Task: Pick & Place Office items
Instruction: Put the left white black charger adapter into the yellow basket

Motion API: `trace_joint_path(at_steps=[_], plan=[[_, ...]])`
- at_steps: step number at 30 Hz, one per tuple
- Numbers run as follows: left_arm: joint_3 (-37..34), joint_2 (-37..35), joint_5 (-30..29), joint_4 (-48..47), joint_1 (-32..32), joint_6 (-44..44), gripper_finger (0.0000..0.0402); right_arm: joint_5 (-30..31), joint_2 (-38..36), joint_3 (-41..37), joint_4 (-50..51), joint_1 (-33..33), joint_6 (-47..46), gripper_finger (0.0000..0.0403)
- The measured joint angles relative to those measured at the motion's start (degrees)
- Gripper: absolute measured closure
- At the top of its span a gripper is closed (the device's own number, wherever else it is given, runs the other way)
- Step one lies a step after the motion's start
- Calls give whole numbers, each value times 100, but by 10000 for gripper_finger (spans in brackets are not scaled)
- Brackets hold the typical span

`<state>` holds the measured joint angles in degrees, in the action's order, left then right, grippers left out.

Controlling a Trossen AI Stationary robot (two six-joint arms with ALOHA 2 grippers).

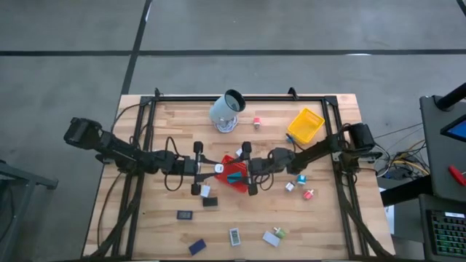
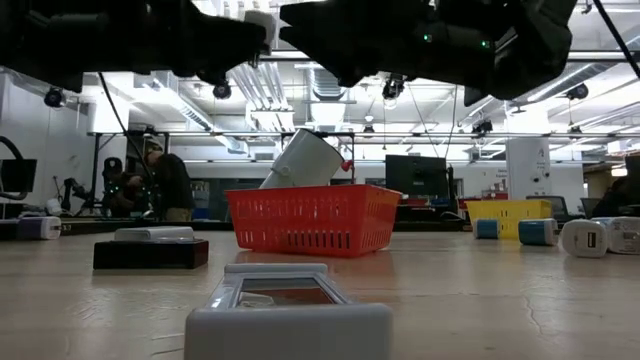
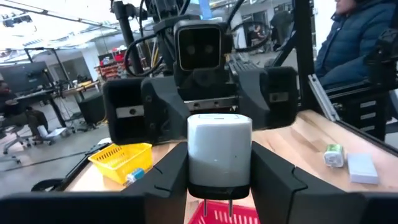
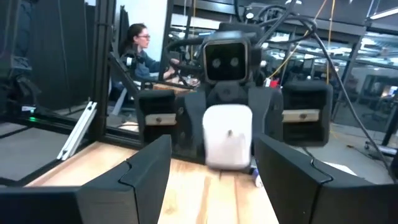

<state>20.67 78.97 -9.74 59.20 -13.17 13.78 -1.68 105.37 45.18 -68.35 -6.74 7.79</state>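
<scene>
Right up close in my low view lies a flat grey-white item with a little window (image 2: pixel 287 305), flat on the wooden table (image 2: pixel 520 300). Behind it, off to one side, I see a black block with a pale piece on top (image 2: pixel 150 250). Farther back sits the red tray (image 2: pixel 312 219), and the big pale cup (image 2: pixel 305 160) leans tilted behind it.

From above, both my arms meet over the red tray (image 1: pixel 234 173) in the middle of the table. My left gripper (image 1: pixel 218 168) hangs at the tray's left edge. Its two fingers are squeezed tight on a white plug block (image 3: pixel 219 151), one finger on each side, with two metal pins poking down over the red mesh. My right gripper (image 1: pixel 250 173) faces it from the tray's other side. Its fingers (image 4: pixel 146 165) are partly open with nothing between them.

A teal item (image 1: pixel 234 175) lies inside the red tray. The yellow tray (image 1: pixel 306 125) sits near the far right corner. The other office items are scattered around: a pink-red one (image 1: pixel 309 193) and a teal one (image 1: pixel 301 178) to the right, a dark blue one (image 1: pixel 196 247) and a black one (image 1: pixel 185 215) near the front, and a small pink-red one (image 1: pixel 258 121) just beside the cup.

A person in a dark blue jacket (image 3: pixel 354 43) sits past the table.
</scene>
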Motion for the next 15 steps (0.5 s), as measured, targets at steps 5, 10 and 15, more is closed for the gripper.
trace_joint_path(at_steps=[5,10,15], plan=[[214,420,195,76,146,-10,272,15,5,10,-36,25,-15,179],[310,672,317,290,218,-24,272,14,-25,8,67,28,-29,179],[365,767,417,343,276,-46,272,12,-29,-3,91,26,-33,179]])
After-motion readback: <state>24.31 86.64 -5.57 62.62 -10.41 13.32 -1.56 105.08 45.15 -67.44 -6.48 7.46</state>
